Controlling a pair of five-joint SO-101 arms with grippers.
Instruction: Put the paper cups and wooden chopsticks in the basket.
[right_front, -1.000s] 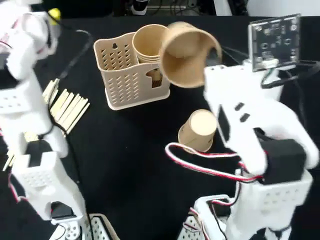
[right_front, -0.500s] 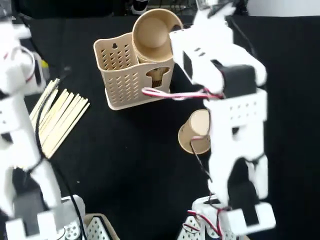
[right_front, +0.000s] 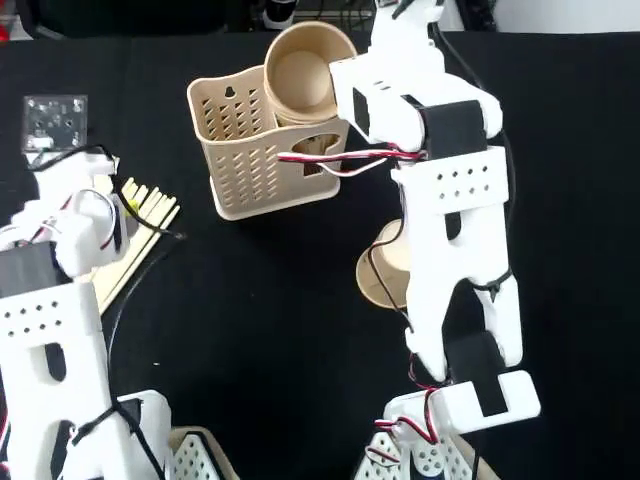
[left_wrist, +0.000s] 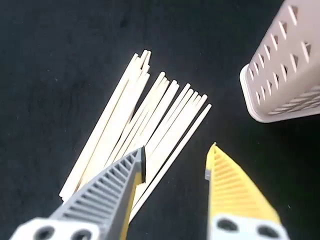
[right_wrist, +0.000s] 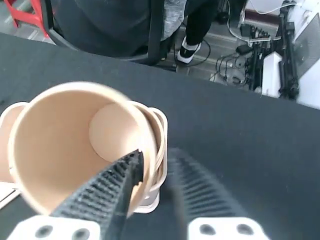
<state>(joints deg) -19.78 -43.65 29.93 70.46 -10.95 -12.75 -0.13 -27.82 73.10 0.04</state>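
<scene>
The right tool (right_wrist: 156, 157) is letting go of the rim of a paper cup (right_wrist: 75, 145), one finger inside the cup and the other outside its wall, and the cup is tilted with its open mouth turned up toward anyone looking down on it. Right under and behind that cup sit the stacked cups (right_wrist: 161, 132), their nested rims touching or nearly touching the tilted one; I cannot tell whether it has seated into them. The stack stands in the basket (right_front: 250, 150), in the compartment on the right tool's side. Back toward that arm's base, a second paper cup (right_front: 380, 275) stands upside down on the black surface (right_front: 250, 330), partly hidden behind the arm. The left tool (left_wrist: 176, 150) is about half open, gripping nothing, and hovers over the wooden chopsticks (left_wrist: 140, 125). They lie flat in a loose fan on the surface directly beneath and ahead of its fingertips. One lower corner of the basket stands off to the side of this tool, apart from the chopsticks.
</scene>
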